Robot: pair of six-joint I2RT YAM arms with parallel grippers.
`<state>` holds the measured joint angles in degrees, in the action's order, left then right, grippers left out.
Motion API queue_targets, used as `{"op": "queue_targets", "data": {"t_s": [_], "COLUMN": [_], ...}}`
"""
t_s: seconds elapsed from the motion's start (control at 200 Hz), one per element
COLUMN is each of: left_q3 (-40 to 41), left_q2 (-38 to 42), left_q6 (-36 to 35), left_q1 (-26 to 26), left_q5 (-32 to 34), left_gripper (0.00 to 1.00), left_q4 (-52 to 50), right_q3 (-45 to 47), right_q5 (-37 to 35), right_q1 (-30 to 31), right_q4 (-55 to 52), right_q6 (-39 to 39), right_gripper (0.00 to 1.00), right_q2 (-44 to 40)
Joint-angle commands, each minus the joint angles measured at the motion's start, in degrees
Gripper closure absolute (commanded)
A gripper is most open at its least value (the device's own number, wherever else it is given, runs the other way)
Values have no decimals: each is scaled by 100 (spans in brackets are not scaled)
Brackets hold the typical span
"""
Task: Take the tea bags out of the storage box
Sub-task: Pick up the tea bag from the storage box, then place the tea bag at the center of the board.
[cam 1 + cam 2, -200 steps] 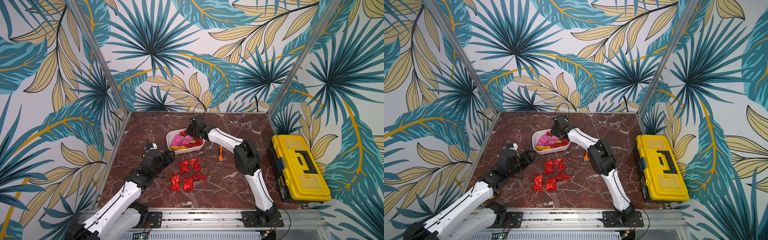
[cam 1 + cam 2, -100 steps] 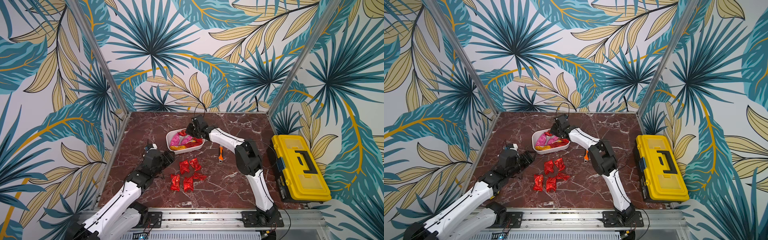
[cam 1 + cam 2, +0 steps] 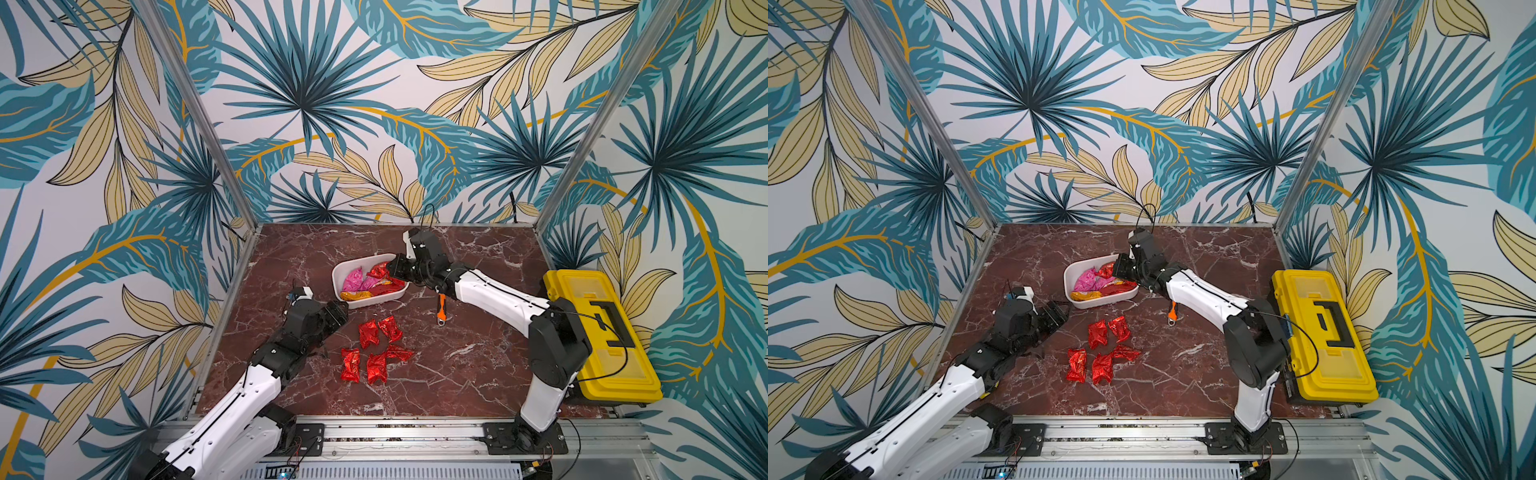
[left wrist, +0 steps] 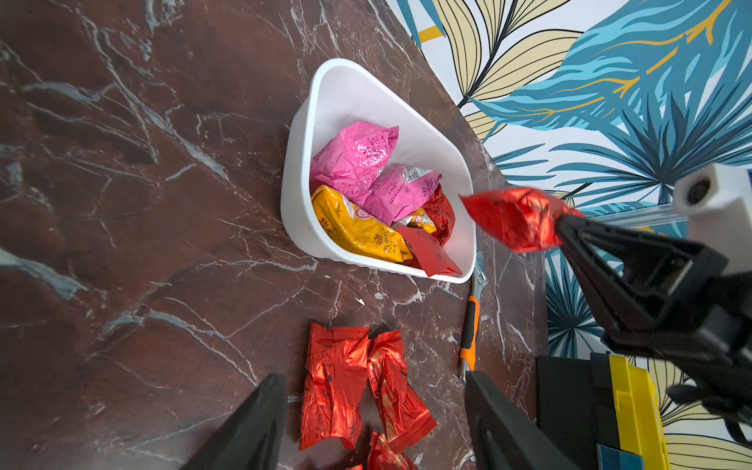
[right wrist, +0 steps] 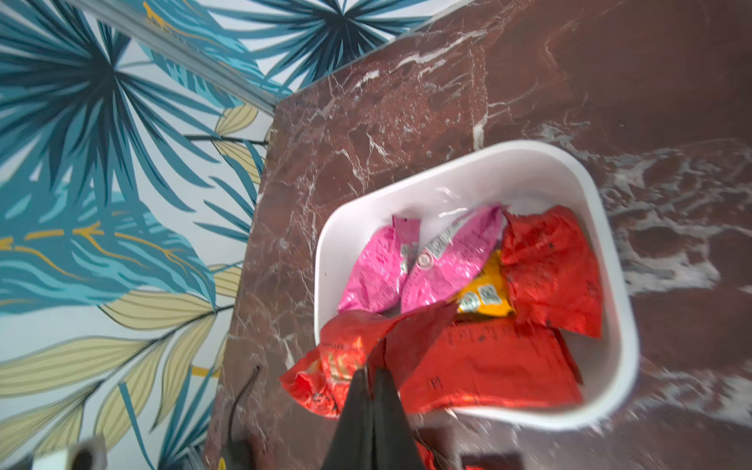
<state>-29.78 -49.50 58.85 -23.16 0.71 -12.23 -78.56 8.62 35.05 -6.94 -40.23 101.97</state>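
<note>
I see the right gripper (image 5: 372, 376) with its jaws pressed together on the crinkled edge of one red tea bag (image 4: 512, 221), which it holds at the end of the storage box (image 3: 353, 264) nearest that arm. In the left wrist view this packet hangs over the rim, apart from the pile below. Inside the white box I count two pink tea bags (image 4: 358, 158), two yellow ones (image 4: 358, 228) and several red ones (image 5: 549, 272) lying overlapped. The box sits on the marble table (image 3: 457, 374), towards the back wall. My left gripper (image 4: 372, 378) has its jaws wide apart with nothing between them, raised over the table near the near left corner of the box. Five red tea bags (image 3: 376, 349) lie loose on the table in front of the box, in a close cluster. An orange-handled wrench (image 3: 441, 305) lies under the right arm, and a yellow toolbox (image 3: 598, 332) stands at the table's right edge.
</note>
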Motion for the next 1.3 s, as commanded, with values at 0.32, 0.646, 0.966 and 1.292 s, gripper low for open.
{"op": "queue_targets", "data": {"t_s": [0.32, 0.646, 0.966, 1.292], "left_q3": [-332, -651, -1000, -1109], "left_q2": [-132, -519, -1048, -1229], "left_q6": [-585, -918, -1137, -1113], "left_q1": [39, 45, 109, 145], "left_q5": [-61, -133, -185, -141], "left_gripper": [26, 25, 26, 26], "left_q4": [-128, -315, -719, -579], "right_q3": [2356, 2409, 1788, 1604], "right_q5": [-565, -973, -531, -1431], "right_q1": [23, 28, 46, 27], "right_q4": [-1455, -2497, -2577, -1414], "right_q6": [1042, 1650, 1840, 236], "right_gripper": [100, 100, 75, 34], "right_q2": [-2004, -1784, -1136, -1282]}}
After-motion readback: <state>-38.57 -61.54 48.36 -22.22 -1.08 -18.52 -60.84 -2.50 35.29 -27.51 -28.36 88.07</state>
